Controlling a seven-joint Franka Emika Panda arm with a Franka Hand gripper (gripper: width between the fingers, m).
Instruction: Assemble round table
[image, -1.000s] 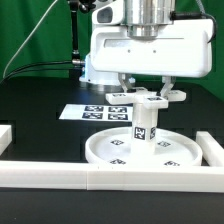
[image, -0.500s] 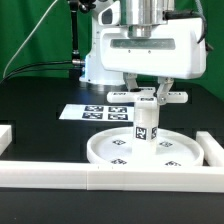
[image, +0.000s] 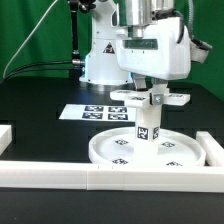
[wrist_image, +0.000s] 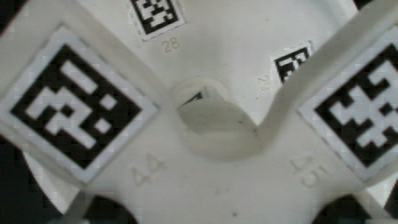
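The round disc lies flat on the black table, tags facing up. A short cylindrical leg stands upright at its middle. The cross-shaped foot sits level on top of the leg. My gripper comes straight down on the foot's hub, one finger on each side, shut on it. In the wrist view the foot fills the picture, with its centre hole and tagged arms. My fingers show there only faintly, at the bottom corners.
The marker board lies behind the disc, toward the exterior view's left. White border rails run along the front, left and right. The arm's white base stands behind.
My wrist has turned about its vertical axis over the leg, and the cross-shaped foot has turned with it. The disc and leg stay in place.
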